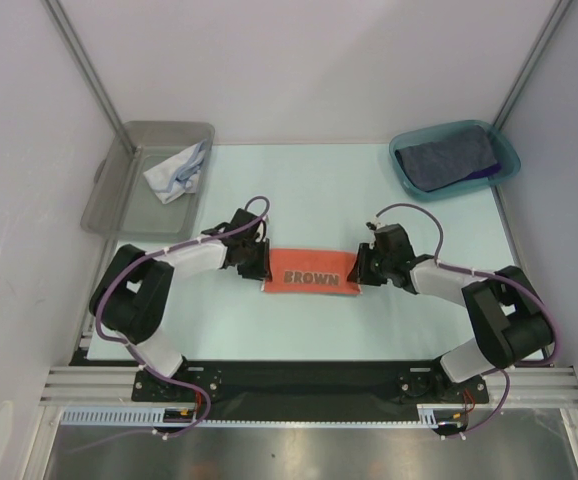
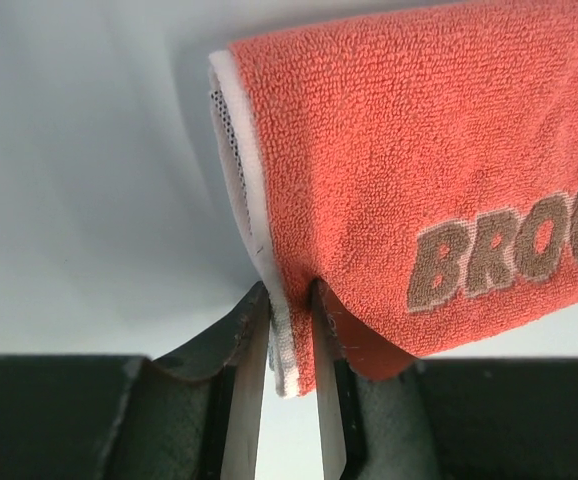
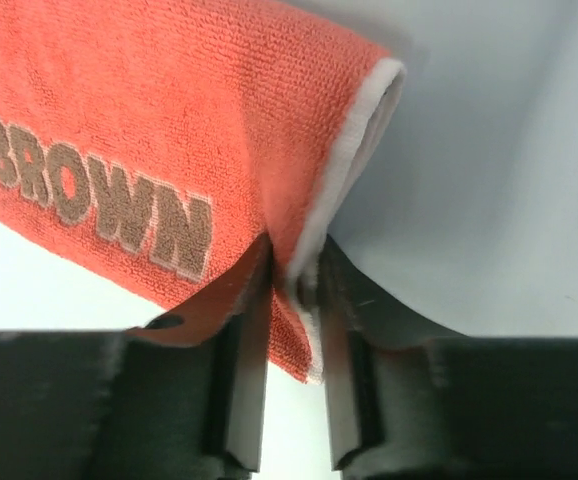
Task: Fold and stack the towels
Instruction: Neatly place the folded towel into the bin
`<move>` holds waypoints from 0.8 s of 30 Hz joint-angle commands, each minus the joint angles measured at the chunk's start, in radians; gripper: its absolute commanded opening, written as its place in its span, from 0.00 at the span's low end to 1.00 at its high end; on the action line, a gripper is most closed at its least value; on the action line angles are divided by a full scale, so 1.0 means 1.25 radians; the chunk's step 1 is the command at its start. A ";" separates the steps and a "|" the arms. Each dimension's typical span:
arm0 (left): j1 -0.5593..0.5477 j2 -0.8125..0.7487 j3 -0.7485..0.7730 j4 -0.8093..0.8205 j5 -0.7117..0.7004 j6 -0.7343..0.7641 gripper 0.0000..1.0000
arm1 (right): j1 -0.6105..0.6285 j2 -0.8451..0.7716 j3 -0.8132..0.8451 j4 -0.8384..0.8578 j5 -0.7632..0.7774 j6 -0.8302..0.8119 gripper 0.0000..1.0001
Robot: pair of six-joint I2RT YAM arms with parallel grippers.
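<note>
Your left gripper [image 2: 289, 292] had its two fingers drawn in narrow on the orange-red "BROWN" towel [image 2: 419, 150], pinching that towel's white-hemmed short edge between them. Your right gripper [image 3: 294, 258] did the same at the opposite short edge, with its fingers close together and the hem caught in the gap. From above, you had the left gripper [image 1: 256, 262] at the towel's left end and the right gripper [image 1: 361, 265] at its right end. The towel [image 1: 309, 275] stretched between the two, near the middle of the pale table [image 1: 309, 195] and a little toward the arm bases.

You had two grippers on one orange-red towel. Beyond it I counted one pale white and light-blue cloth [image 1: 177, 170], crumpled in the grey plastic bin [image 1: 119, 185] at the far left. One dark grey-blue towel [image 1: 447, 158] lay in the teal translucent bin [image 1: 405, 180] at the far right. A sliver of deep purple cloth [image 1: 490, 172] showed at that towel's right edge. That made four towels and two bins. Whether more lay beneath, you could not tell from these views.

The orange-red towel's long axis ran left to right across the table, from one gripper to the other. Its dark lettering ran along that axis, starting at the left gripper's end, with the letter tops toward the far side of the table.
</note>
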 commanded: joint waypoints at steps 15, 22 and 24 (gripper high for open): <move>0.008 -0.020 -0.036 0.035 0.055 -0.114 0.43 | -0.030 0.043 0.241 -0.246 0.035 -0.191 0.00; 0.066 -0.007 0.229 -0.154 -0.023 -0.051 0.52 | -0.076 0.156 0.457 -0.367 0.017 -0.305 0.00; 0.096 -0.008 0.293 -0.202 -0.052 -0.023 0.56 | -0.105 0.205 0.540 -0.402 0.004 -0.333 0.00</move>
